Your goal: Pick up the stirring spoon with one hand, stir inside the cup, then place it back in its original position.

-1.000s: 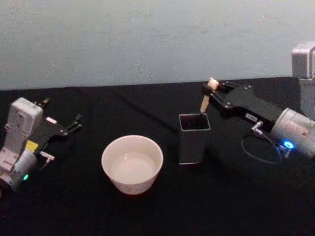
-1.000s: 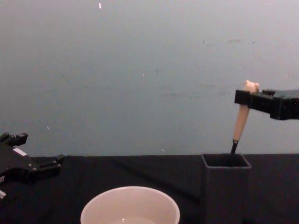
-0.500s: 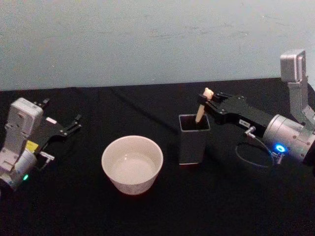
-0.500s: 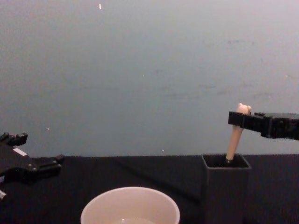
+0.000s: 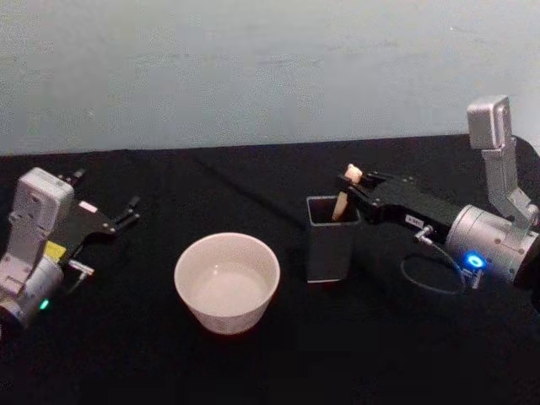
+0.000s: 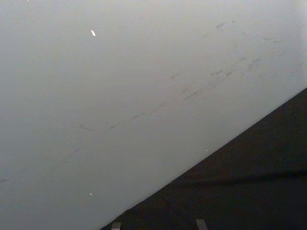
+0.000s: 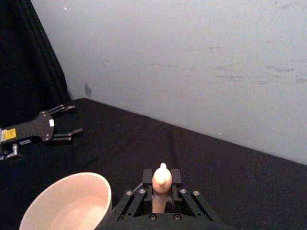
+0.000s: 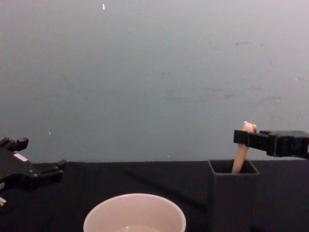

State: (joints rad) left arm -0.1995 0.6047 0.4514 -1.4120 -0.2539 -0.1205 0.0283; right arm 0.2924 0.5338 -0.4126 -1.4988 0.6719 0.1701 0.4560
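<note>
On the black cloth-covered table I count one cup, one stirring spoon, one dark grey square holder and two grippers. Behind the table stands a plain pale wall with a few faint scuffs. The cup sits left of the holder, near it but apart, and I see what looks like a little clear liquid in its bottom (hard to be sure). The spoon stands tilted in the holder, its beige handle and bear head sticking up above the rim, its bowl hidden inside. My right gripper is clamped on the handle just under the bear head, directly above the holder. My left gripper rests spread wide at the far left, well apart from the cup.
</note>
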